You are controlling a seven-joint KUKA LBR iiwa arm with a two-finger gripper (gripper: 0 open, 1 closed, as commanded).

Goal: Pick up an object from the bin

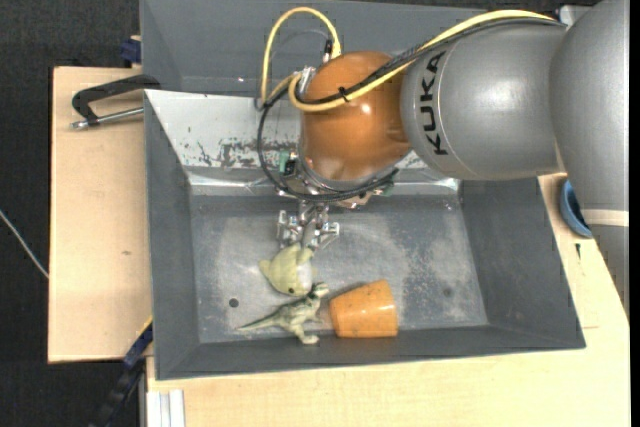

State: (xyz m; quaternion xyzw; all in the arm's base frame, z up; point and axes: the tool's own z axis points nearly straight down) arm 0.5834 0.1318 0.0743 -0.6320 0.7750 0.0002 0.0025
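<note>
Gripper, low inside the grey metal bin, up and to the left of the orange cup. Released or clenched: impossible to judge from this angle. Hangs straight over a pale yellow-green lump, tip right at the lump's upper edge; touching or just clear, hard to say.

Lump on the bin floor, up-left of the orange cup, near it but apart from it. Rounded, soft-looking, no clear shape beyond that.

Toy dinosaur, greenish tan, level with the orange cup and just to its left. Head end close against the cup's left side, thin tail stretched away from the cup. Back seems to touch the underside of the lump.

Orange cup itself on its side, close to the bin's near wall.

Farther up from the cup, above the gripper: rounded orange wrist cover, yellow cable looping over it, then the thick grey arm lettered KUKA, up and right of the cup.
</note>
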